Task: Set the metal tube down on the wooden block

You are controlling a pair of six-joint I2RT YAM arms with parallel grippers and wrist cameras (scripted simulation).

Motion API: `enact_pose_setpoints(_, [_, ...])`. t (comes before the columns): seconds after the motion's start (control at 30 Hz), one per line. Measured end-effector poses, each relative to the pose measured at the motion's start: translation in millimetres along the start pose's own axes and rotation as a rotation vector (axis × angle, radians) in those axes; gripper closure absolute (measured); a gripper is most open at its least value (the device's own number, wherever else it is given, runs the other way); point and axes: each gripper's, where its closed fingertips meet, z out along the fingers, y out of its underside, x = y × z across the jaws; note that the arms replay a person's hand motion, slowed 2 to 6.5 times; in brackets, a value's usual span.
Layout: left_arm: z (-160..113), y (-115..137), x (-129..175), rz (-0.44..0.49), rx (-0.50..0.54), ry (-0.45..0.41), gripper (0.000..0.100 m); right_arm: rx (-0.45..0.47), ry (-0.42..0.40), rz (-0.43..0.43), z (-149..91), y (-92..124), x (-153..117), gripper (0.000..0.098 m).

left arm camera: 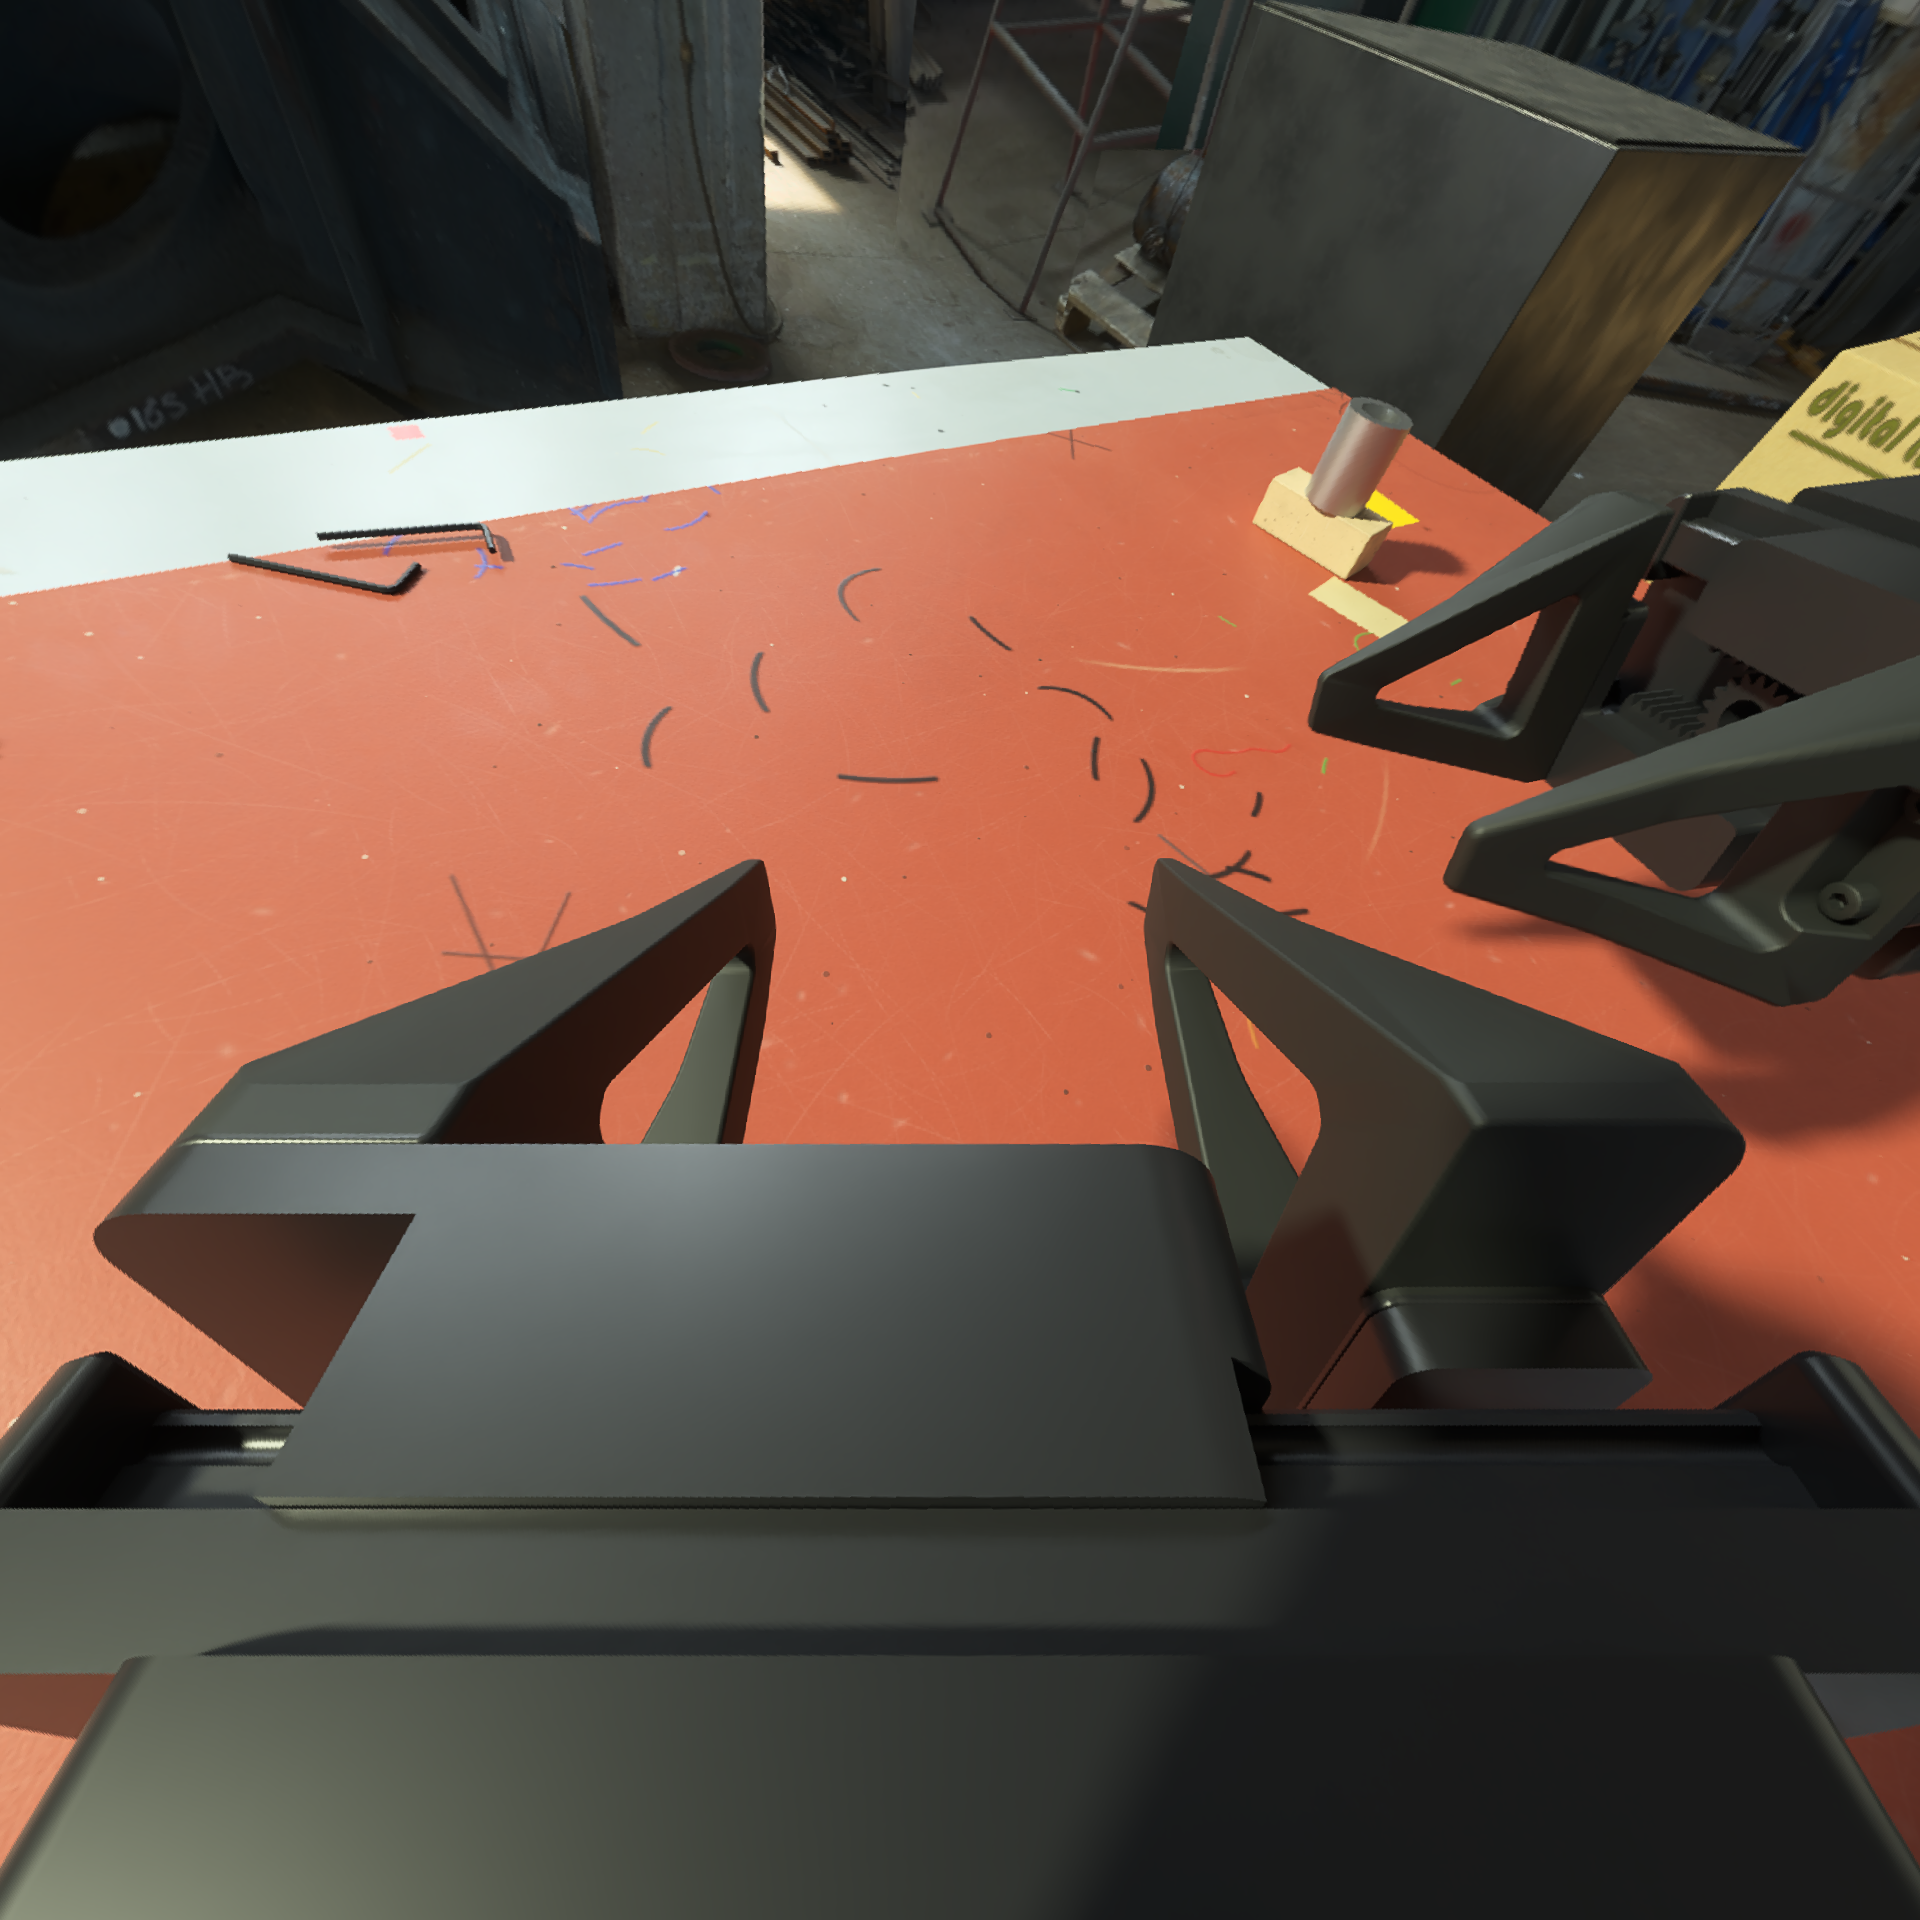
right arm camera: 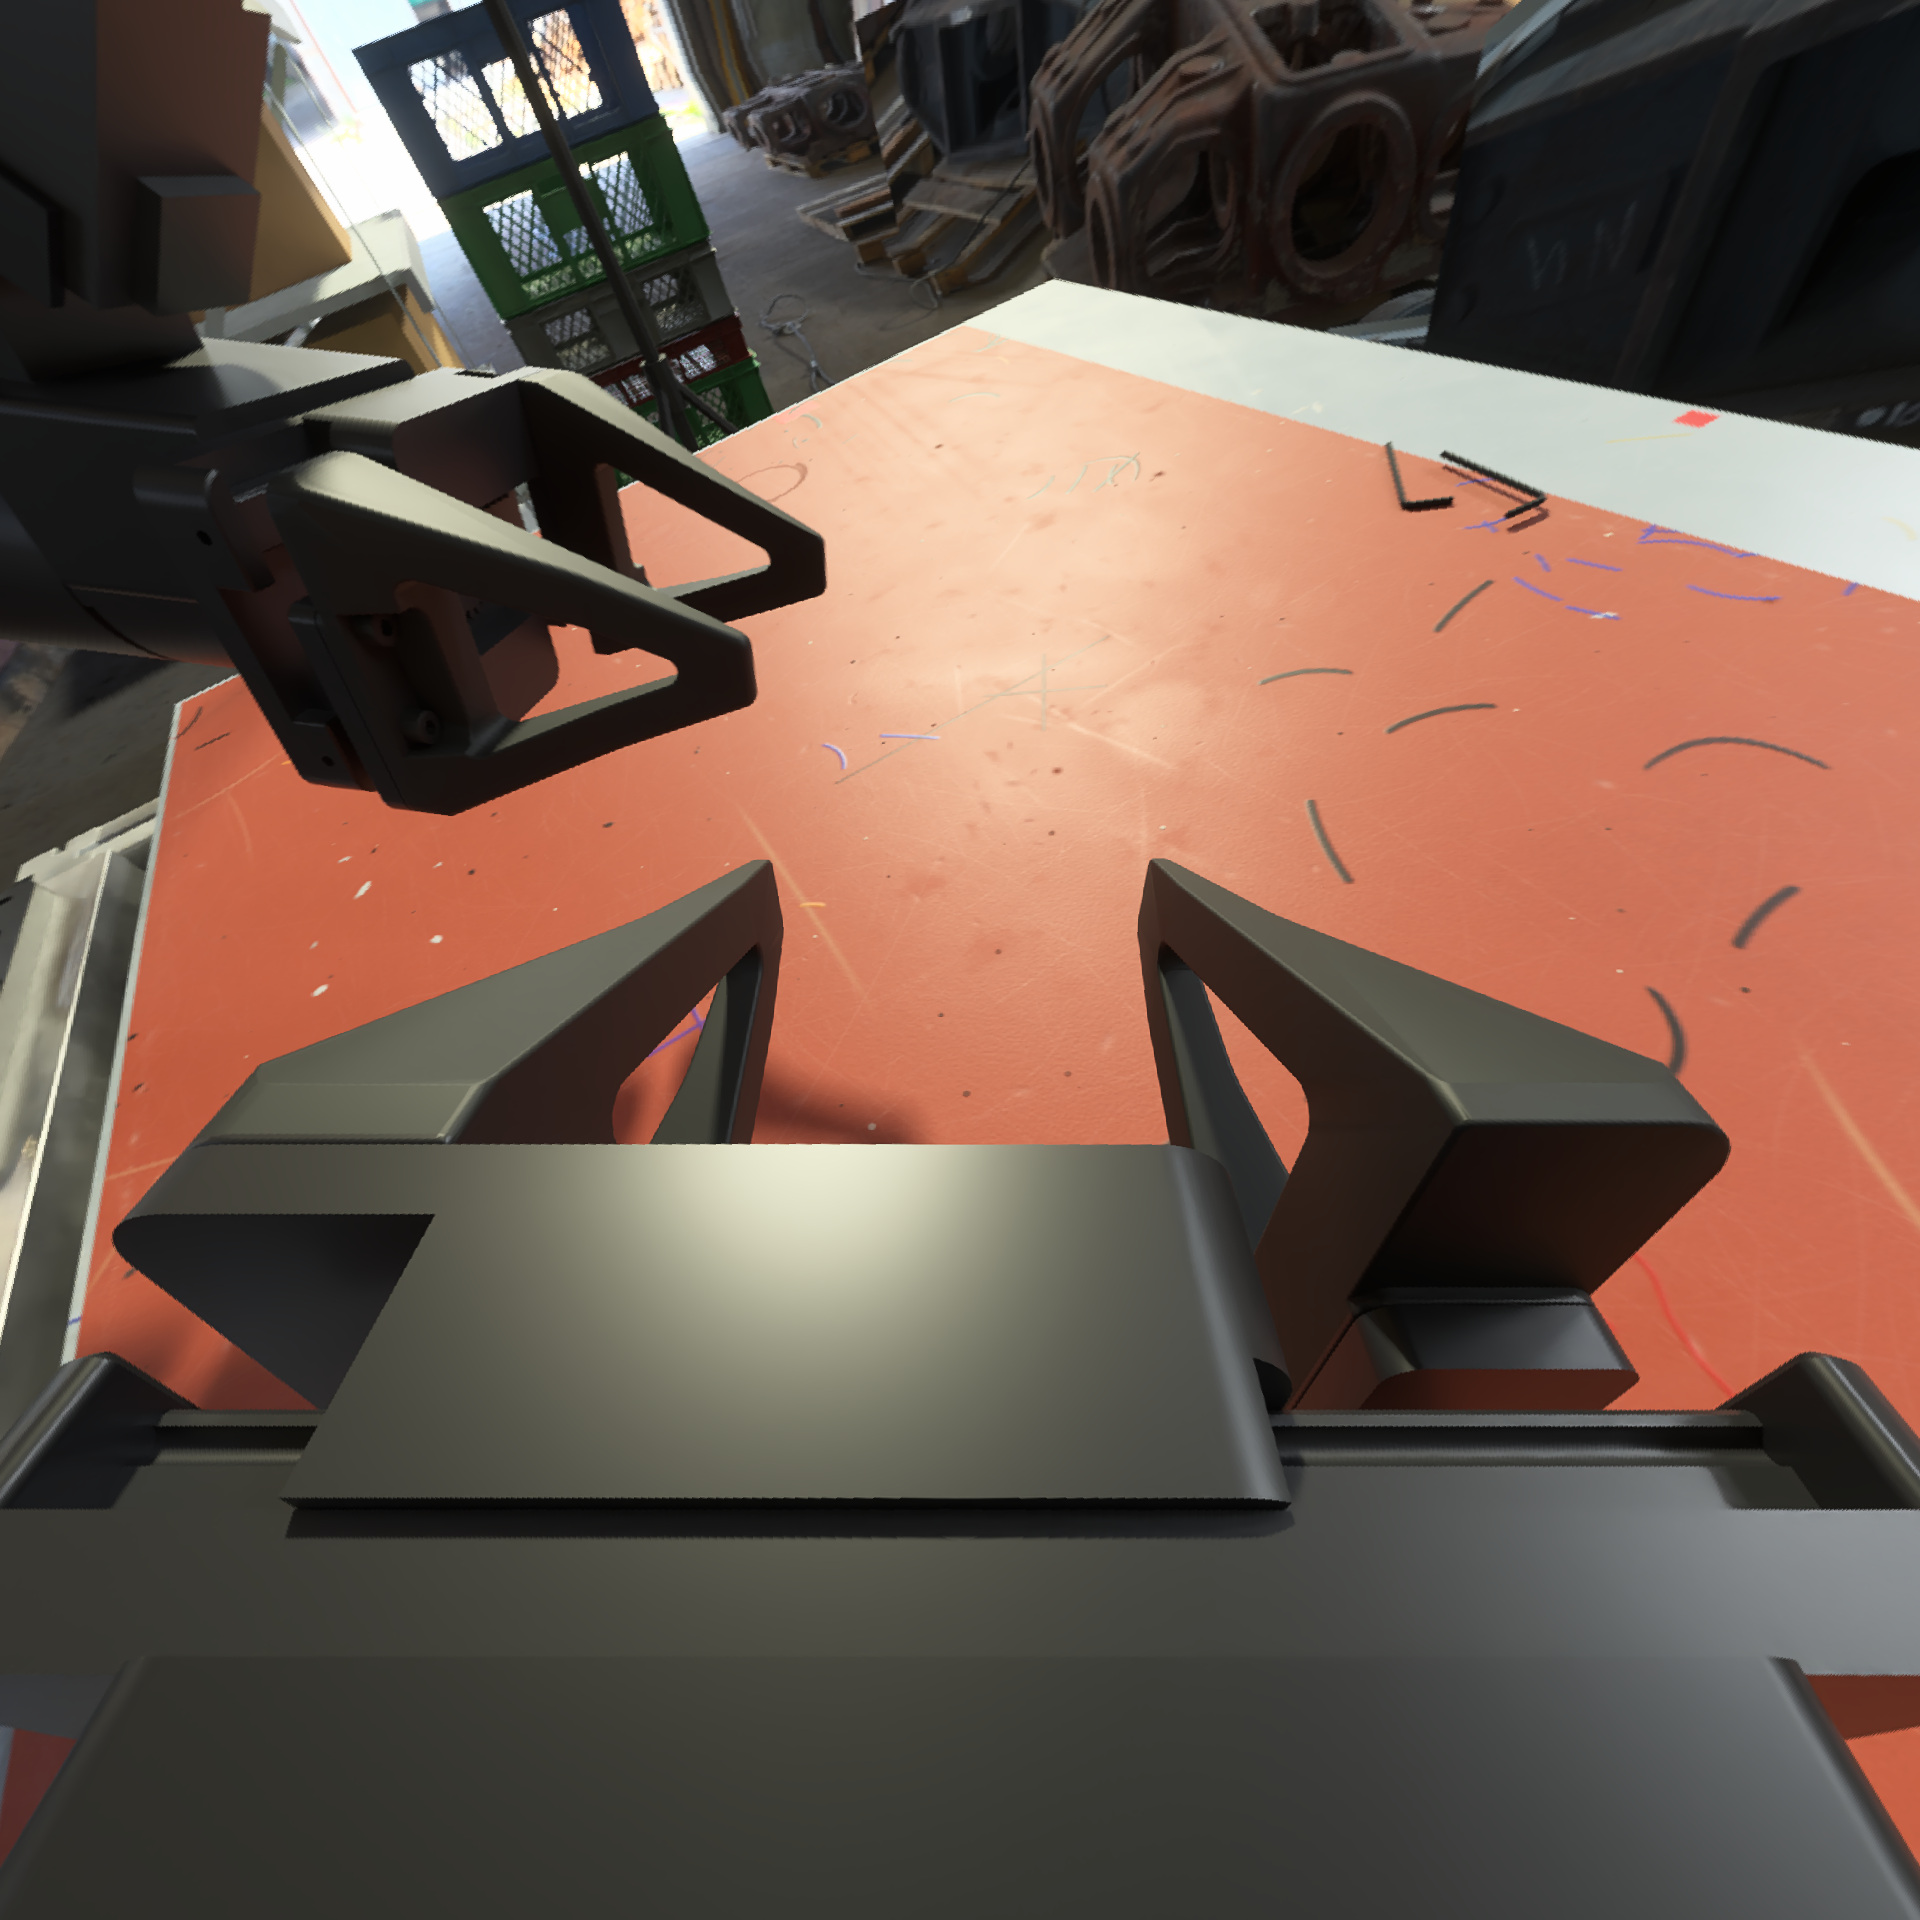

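**Spotter:** What are your claws doing?

**Me:** My left black two-finger gripper (left arm camera: 958,883) has its jaws spread wide with only bare mat between the fingers. It holds nothing and touches nothing. My right black two-finger gripper (right arm camera: 958,883) is the same: jaws well apart, empty, hovering over the scuffed red-orange mat (left arm camera: 520,810). In the left wrist view I see the right one at about 3 o'clock, fingers parted and pointing toward 9 o'clock. In the right wrist view the left gripper sits at about 10 o'clock, also parted.

**Spotter:** And the tube?

**Me:** The short grey metal tube (left arm camera: 1356,457) is at about 1 o'clock in the left wrist view, far across the mat. It stands tilted, its open end uppermost, its lower end on the pale wooden block (left arm camera: 1317,535). Both grippers are well apart from it. A small yellow patch (left arm camera: 1390,509) lies just behind the block, and a strip of beige tape (left arm camera: 1356,608) lies just in front. The right wrist view shows neither tube nor block.

**Spotter:** Any writing?

**Me:** A tan cardboard box (left arm camera: 1839,426) at 2 o'clock, beyond the table edge, carries green lettering, cut off by the frame. There are chalk marks on the dark machinery at 10 o'clock. The mat has only pen scribbles. Two black L-shaped hex keys (left arm camera: 405,556) lie at 11 o'clock near the white table border (left arm camera: 727,416).
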Motion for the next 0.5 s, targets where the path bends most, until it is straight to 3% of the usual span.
enact_pose_setpoints(0.23, [-1.1,-0.7,-2.6,0.035,0.005,-0.041,0.04,0.018,0.045,-0.003,-4.8,-2.2,10.0,0.0403])
enact_pose_setpoints(0.5, [-2.0,0.0,-3.2,0.071,0.001,-0.068,0.04,0.031,0.01,0.037,-6.7,-4.1,7.8,0.0404])
